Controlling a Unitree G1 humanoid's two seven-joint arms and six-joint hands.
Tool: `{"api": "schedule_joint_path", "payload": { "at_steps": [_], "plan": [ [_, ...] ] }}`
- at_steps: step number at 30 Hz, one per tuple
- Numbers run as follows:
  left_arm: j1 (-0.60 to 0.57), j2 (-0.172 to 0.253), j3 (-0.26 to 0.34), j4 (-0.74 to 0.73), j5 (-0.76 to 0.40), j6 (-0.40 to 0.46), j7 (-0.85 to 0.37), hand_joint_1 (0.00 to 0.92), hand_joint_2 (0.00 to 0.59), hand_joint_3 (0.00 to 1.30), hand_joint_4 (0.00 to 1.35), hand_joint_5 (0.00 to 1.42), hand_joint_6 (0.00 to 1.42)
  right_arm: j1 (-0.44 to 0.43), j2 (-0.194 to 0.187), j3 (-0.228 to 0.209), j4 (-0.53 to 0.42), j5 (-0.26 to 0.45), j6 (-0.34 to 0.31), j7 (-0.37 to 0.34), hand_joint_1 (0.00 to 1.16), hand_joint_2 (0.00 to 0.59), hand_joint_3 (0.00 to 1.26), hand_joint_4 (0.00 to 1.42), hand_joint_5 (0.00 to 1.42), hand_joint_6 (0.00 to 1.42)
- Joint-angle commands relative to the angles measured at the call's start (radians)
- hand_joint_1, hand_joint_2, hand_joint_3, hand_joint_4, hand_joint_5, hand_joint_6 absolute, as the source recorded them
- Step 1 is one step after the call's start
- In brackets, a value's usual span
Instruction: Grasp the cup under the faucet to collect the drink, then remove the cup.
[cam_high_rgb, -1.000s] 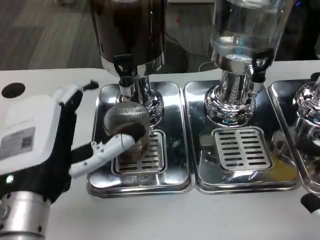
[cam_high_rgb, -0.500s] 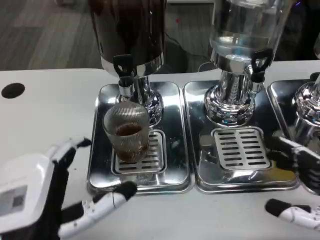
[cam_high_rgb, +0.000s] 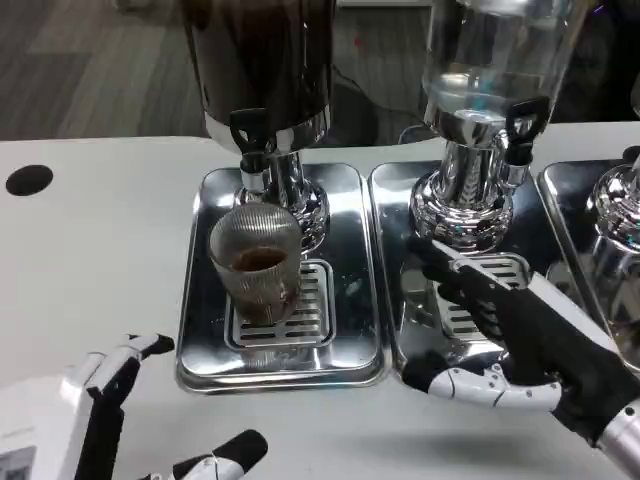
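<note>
Cup (cam_high_rgb: 256, 262) sits on the left tray's (cam_high_rgb: 200, 340) grate; left hand (cam_high_rgb: 110, 420) and right hand (cam_high_rgb: 520, 350) both spread, holding nothing.

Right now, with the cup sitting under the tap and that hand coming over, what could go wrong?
1. The right hand, its fingers spread, reaches across from the neighbouring tray; it might knock the ribbed glass cup sideways rather than wrap it.
2. The cup holds brown drink, so a bump or tilt could spill it onto the drip grille.
3. The faucet hangs just above the rim; lifting straight up may hit it.
</note>
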Motion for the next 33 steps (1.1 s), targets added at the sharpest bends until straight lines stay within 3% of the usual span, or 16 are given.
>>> {"api": "schedule_joint_path", "payload": {
  "at_steps": [1,10,16,22,33],
  "plan": [
    [0.043,-0.011,-0.002,-0.002,0.006,-0.037,0.032,0.000,0.039,0.30,0.22,0.31,0.57,-0.058,0.036,0.020,0.007,-0.030,0.043,-0.038,0.68,0.097,0.00,0.00,0.00,0.01],
    [0.100,-0.025,0.006,-0.006,0.011,-0.091,0.056,0.000,0.043,0.30,0.22,0.31,0.58,-0.151,0.100,0.065,0.034,-0.107,0.093,-0.110,0.67,0.094,0.00,0.00,0.00,0.00],
    [0.131,-0.031,0.006,0.004,0.018,-0.119,0.064,0.000,0.048,0.30,0.22,0.31,0.58,-0.226,0.136,0.095,0.107,-0.161,0.110,-0.151,0.67,0.095,0.02,0.00,0.00,0.00],
    [0.164,-0.036,-0.001,0.020,0.025,-0.142,0.082,0.000,0.049,0.30,0.22,0.32,0.58,-0.300,0.173,0.125,0.209,-0.203,0.093,-0.192,0.68,0.092,0.05,0.00,0.03,0.01],
    [0.257,-0.040,0.023,0.024,0.012,-0.196,0.141,0.000,0.050,0.31,0.22,0.33,0.58,-0.362,0.233,0.158,0.299,-0.220,0.071,-0.238,0.69,0.089,0.07,0.02,0.05,0.03]
  ]
}}
